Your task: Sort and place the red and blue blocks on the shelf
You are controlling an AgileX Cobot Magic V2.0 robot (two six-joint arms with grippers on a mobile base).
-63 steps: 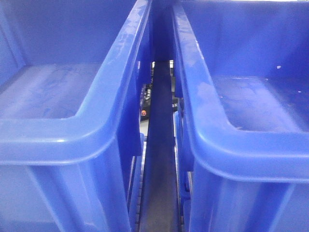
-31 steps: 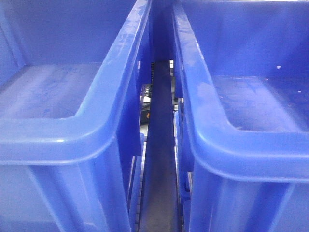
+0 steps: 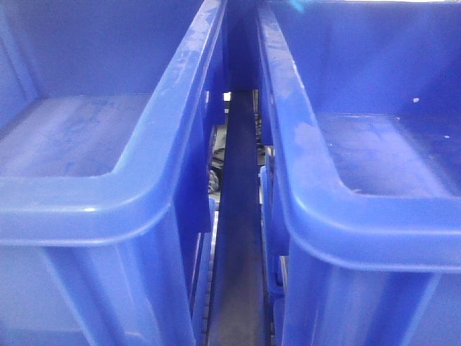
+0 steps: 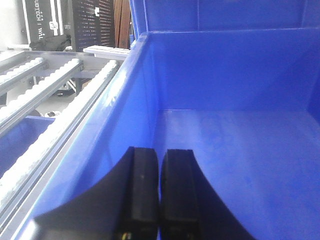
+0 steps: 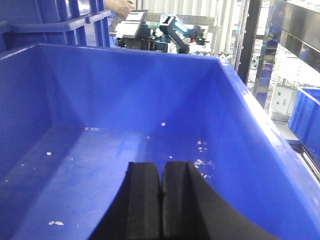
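Observation:
The red and blue blocks are out of view in every frame. My left gripper (image 4: pixel 161 152) is shut with nothing between its black fingers, hanging inside a large blue bin (image 4: pixel 240 75) close to that bin's left wall. My right gripper (image 5: pixel 161 165) is also shut and holds nothing, low inside another large blue bin (image 5: pixel 125 85) over its floor. The front view shows only the two bins, the left one (image 3: pixel 94 202) and the right one (image 3: pixel 338 216), with a narrow gap between them.
White flecks (image 5: pixel 202 161) lie on the right bin's floor. A roller conveyor (image 4: pixel 55 100) runs along the left bin's outer side. A dark rail (image 3: pixel 238 238) fills the gap between the bins. Machinery and a person's hand (image 5: pixel 119 7) show beyond the right bin.
Neither bin has moved. In the gap between them, the small orange spot seen earlier is gone, and the background there has shifted slightly.

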